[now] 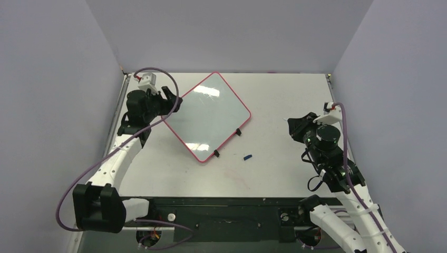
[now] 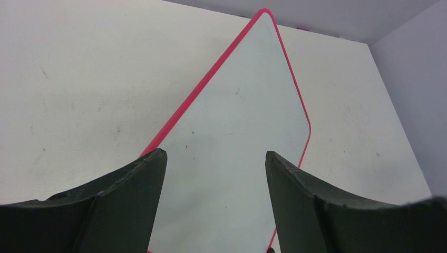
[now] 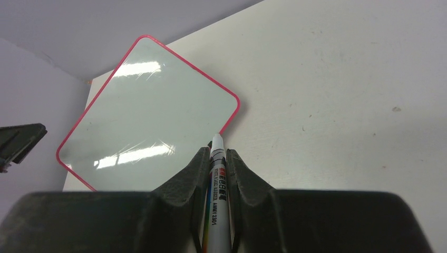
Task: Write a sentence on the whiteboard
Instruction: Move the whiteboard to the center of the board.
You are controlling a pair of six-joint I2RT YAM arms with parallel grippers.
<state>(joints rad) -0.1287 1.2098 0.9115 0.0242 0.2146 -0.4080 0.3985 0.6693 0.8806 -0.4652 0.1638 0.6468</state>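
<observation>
Right fingers pinch a marker; left fingers spread beside the whiteboard on white table.

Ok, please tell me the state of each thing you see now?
Glossy white rectangular whiteboard with red-pink rim: propped at a slant on table, blank.
White marker pen: gripped, tip pointing forward.
Small blue piece: loose on table.
Left tool: open, over whiteboard edge.
Right tool: shut on marker pen.

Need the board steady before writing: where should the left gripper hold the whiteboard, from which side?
I'd take the whiteboard at its left corner, by the thin rim, from the left where the open left gripper sits. It stands tilted, and only edges offer purchase, and this leaves the right side for the right gripper and marker.
</observation>
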